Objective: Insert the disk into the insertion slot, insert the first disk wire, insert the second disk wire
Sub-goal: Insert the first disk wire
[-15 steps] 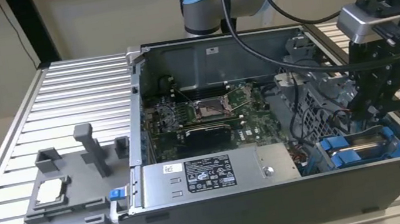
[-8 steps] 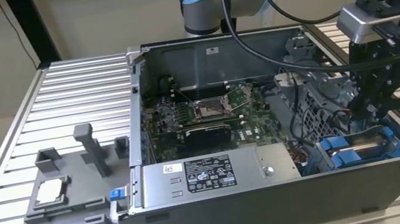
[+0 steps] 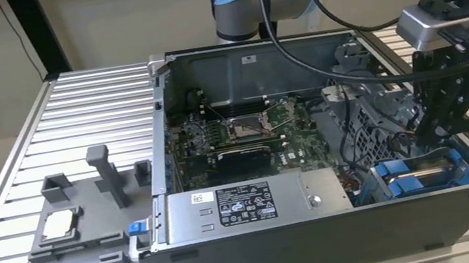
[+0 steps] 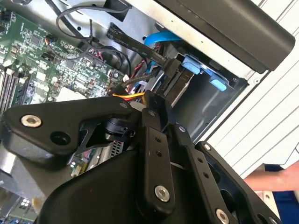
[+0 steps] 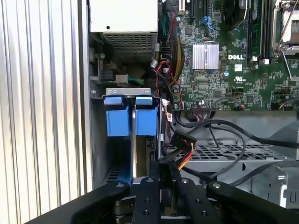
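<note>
The insertion slot with blue rails sits at the case's front corner on the exterior view's right. Its blue tabs show in the first wrist view, and a dark slab that looks like the disk stands between the rails. My gripper hangs just above this bay. Its black fingers stand close together around a bundle of yellow, red and black wires ending in a black connector, the disk wire. The connector floats beside the slot, apart from the disk. More black cables loop nearby.
The open computer case lies on a ribbed metal table. Inside are the motherboard and a grey power supply. A grey fixture tray stands on the exterior view's left. A person's hand is beside the case.
</note>
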